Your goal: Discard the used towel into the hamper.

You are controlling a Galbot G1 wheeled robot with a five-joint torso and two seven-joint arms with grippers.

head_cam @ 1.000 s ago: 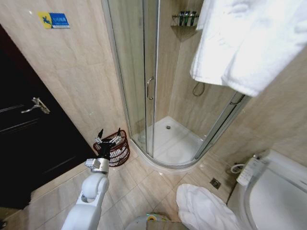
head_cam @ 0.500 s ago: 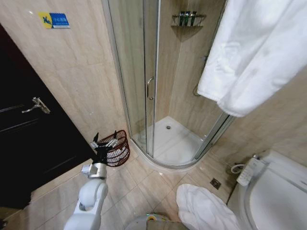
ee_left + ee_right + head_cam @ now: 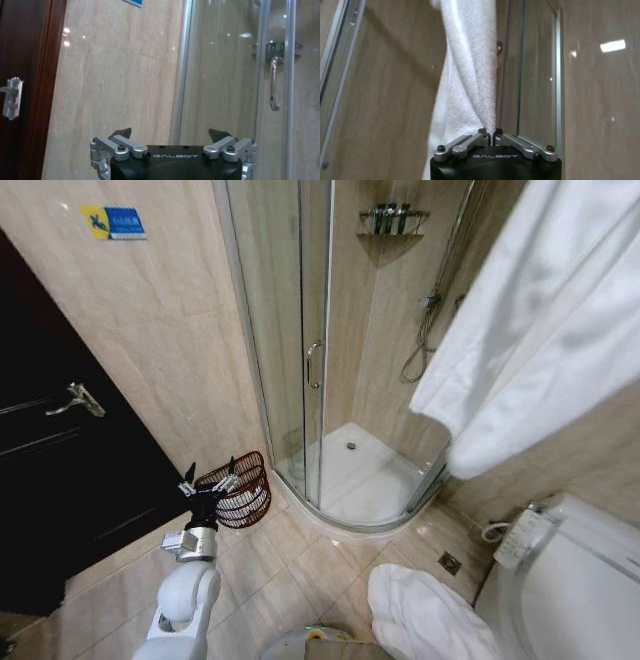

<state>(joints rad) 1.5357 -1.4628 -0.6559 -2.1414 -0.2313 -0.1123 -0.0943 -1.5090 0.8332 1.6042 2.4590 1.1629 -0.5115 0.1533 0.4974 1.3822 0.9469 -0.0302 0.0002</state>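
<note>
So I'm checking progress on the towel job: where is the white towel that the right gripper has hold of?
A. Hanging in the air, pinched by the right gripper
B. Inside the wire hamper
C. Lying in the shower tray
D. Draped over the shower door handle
A: in the right wrist view the right gripper has its fingers closed on the towel, which hangs high in the air, while the hamper stands on the floor by the left gripper.
</note>
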